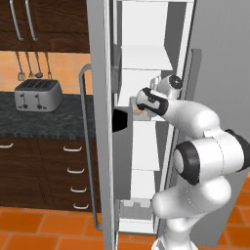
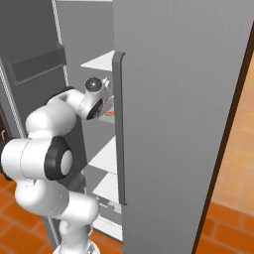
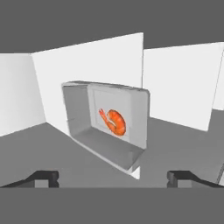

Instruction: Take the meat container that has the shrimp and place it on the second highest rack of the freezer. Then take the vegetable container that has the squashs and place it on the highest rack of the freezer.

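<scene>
The meat container [image 3: 107,124], a clear box with an orange shrimp [image 3: 114,121] inside, rests on a white freezer rack [image 3: 48,153] a short way ahead of the hand. My gripper [image 3: 113,177] is open, its fingertips [image 3: 43,177] spread wide with nothing between them. In the left base view the hand [image 1: 150,101] reaches into the open freezer [image 1: 146,58], with the container [image 1: 137,111] just past it. In the right base view the container [image 2: 110,114] peeks out beside the hand [image 2: 93,105]. The vegetable container with the squashs is out of view.
The open freezer door [image 1: 100,122] with its long handle [image 1: 85,146] and a dark door bin [image 1: 120,119] stands close on the arm's left. A second grey door [image 2: 173,124] walls off the right. A toaster [image 1: 38,94] sits on the dark counter [image 1: 49,122].
</scene>
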